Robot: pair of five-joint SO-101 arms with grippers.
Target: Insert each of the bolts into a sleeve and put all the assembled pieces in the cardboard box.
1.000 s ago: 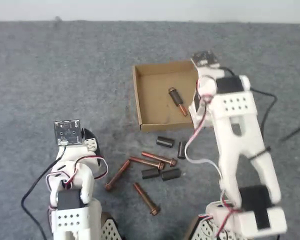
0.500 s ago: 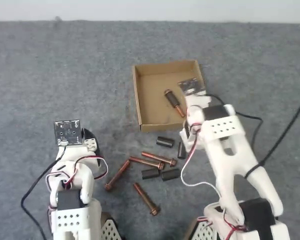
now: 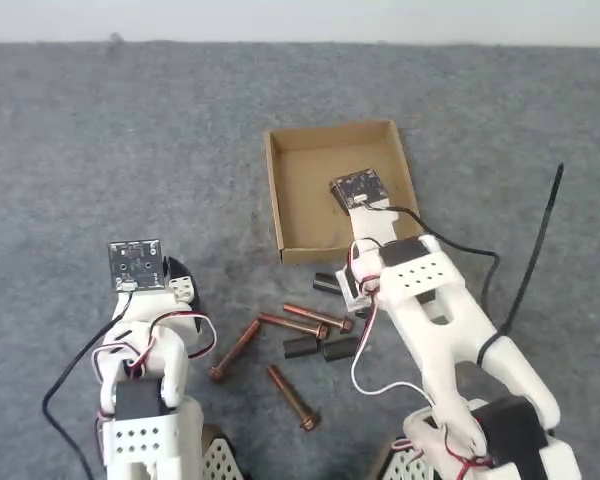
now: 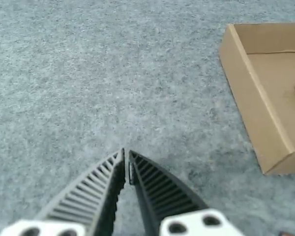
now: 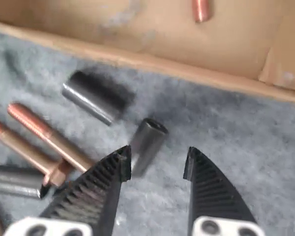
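My right gripper [image 5: 157,160] is open just in front of the cardboard box [image 3: 302,170], low over the carpet. A dark sleeve [image 5: 146,142] lies at the tip of one finger [image 5: 119,164], partly inside the gap. A second sleeve [image 5: 96,97] lies closer to the box wall [image 5: 152,59]. Copper bolts [image 5: 46,135] lie beside it. Inside the box the copper end of a bolt [image 5: 200,10] shows. In the high view loose bolts [image 3: 318,318] and sleeves [image 3: 300,347] lie scattered in front of the box. My left gripper [image 4: 126,157] is shut and empty over bare carpet, left of the box.
Grey carpet covers the whole table [image 3: 130,130]. A corner of the box [image 4: 255,98] stands off to one side of the left gripper. The right arm's body [image 3: 430,300] reaches across the parts' right side, with a black cable [image 3: 530,260] beside it.
The right arm has drawn back from over the box to the loose parts in front of it, leaving the bolt piece inside. The left arm has kept still.
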